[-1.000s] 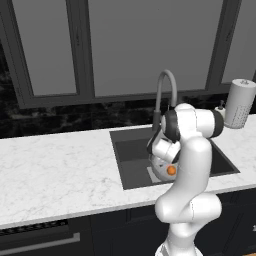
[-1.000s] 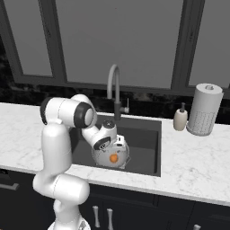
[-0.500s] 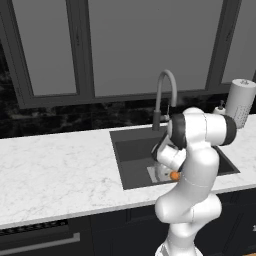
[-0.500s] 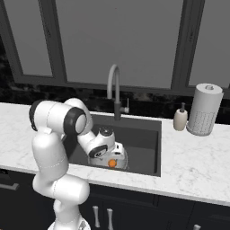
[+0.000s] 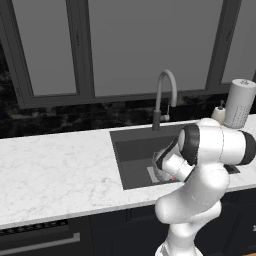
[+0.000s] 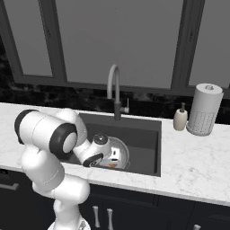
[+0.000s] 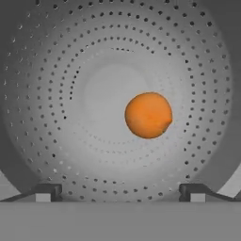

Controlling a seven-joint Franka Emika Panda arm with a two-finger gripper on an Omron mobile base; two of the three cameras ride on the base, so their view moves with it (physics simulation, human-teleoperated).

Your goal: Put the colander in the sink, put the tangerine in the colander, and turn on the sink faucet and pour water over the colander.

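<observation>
Pincer [image 7: 120, 192] tips stand wide apart at the hand view's bottom edge, holding nothing, poised over the colander [image 7: 56, 141], a round metal bowl ringed with dotted holes. Smooth orange tangerine [image 7: 148, 115] lies inside it, right of centre. Colander sits in the dark rectangular sink [image 6: 143, 139], lower left of the basin.

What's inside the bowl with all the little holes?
A tangerine sits loose on the colander floor, under the open gripper. Whatever is beneath the fruit is hidden.
</observation>
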